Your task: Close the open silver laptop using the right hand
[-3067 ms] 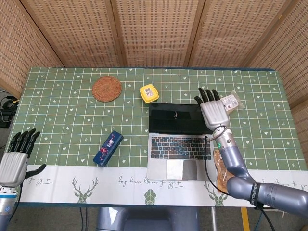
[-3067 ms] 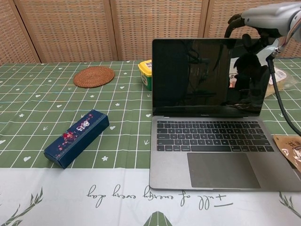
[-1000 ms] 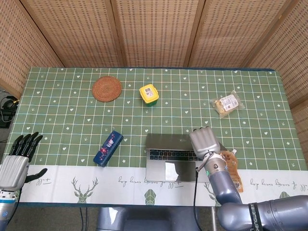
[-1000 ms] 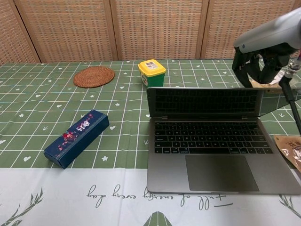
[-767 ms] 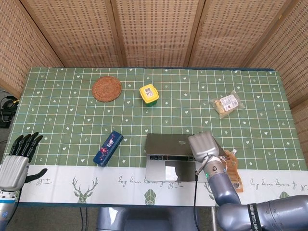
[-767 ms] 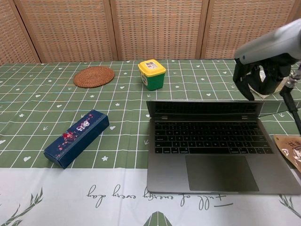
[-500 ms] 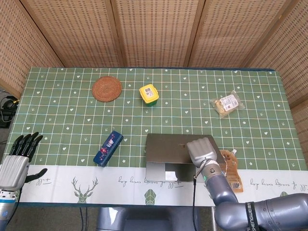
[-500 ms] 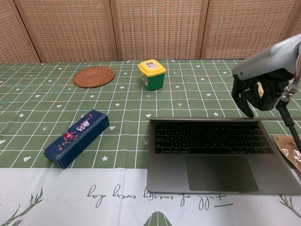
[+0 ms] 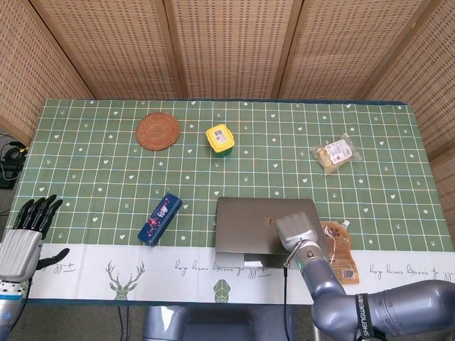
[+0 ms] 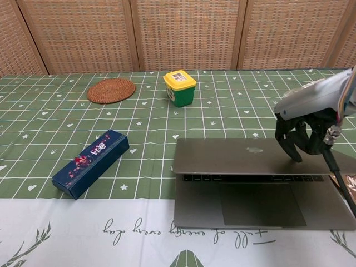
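Right robot hand (image 10: 303,136) fingertips-down on nearly closed silver laptop (image 10: 233,156) lid

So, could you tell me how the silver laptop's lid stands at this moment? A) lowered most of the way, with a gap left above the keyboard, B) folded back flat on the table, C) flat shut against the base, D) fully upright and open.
A: in the chest view the silver laptop has its lid nearly level under the right hand, yet a strip of keys and the trackpad show beneath its front edge.
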Robot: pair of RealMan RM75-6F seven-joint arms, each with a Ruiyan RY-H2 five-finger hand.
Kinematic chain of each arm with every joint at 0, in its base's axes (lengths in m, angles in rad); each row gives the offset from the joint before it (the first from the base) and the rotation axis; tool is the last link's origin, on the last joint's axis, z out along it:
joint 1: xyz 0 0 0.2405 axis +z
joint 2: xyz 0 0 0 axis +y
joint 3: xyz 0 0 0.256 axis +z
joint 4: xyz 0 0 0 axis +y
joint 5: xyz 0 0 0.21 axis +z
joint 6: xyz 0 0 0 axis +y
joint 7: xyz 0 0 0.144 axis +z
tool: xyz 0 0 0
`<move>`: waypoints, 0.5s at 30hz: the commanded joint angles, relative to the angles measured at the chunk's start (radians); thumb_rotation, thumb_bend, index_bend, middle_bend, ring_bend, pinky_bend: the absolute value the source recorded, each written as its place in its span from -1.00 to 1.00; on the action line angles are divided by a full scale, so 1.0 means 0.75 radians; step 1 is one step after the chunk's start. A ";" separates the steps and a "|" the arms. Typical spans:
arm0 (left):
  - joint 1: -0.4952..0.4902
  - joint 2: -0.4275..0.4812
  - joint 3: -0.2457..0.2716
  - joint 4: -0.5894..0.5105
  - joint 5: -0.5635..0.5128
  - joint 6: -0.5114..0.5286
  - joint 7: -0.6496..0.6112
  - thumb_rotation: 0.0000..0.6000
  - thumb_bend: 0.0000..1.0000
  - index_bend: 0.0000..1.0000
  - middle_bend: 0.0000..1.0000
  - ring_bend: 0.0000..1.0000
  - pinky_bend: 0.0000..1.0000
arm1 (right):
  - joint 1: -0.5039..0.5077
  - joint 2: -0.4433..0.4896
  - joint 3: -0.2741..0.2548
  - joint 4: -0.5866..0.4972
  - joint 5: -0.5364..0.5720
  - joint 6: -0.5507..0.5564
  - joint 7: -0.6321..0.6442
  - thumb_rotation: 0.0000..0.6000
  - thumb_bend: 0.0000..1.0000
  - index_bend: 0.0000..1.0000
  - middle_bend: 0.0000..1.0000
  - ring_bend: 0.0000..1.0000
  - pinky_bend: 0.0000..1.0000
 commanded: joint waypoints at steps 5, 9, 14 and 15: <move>0.000 0.000 0.000 0.000 0.001 0.000 0.001 1.00 -0.73 -1.00 -1.00 -1.00 -1.00 | 0.006 -0.030 -0.043 0.037 -0.007 -0.022 0.016 1.00 1.00 0.19 -0.13 -0.24 -0.16; 0.000 -0.001 0.001 0.000 0.001 -0.002 0.003 1.00 -0.73 -1.00 -1.00 -1.00 -1.00 | 0.007 -0.045 -0.062 0.054 -0.008 -0.033 0.023 1.00 1.00 0.18 -0.13 -0.24 -0.16; -0.001 -0.002 0.000 0.001 -0.001 -0.004 0.005 1.00 -0.73 -1.00 -1.00 -1.00 -1.00 | 0.007 -0.069 -0.089 0.085 -0.008 -0.060 0.034 1.00 1.00 0.18 -0.13 -0.24 -0.16; -0.001 -0.002 0.000 0.001 -0.002 -0.004 0.005 1.00 -0.73 -1.00 -1.00 -1.00 -1.00 | 0.006 -0.074 -0.094 0.091 -0.009 -0.066 0.036 1.00 1.00 0.18 -0.14 -0.24 -0.16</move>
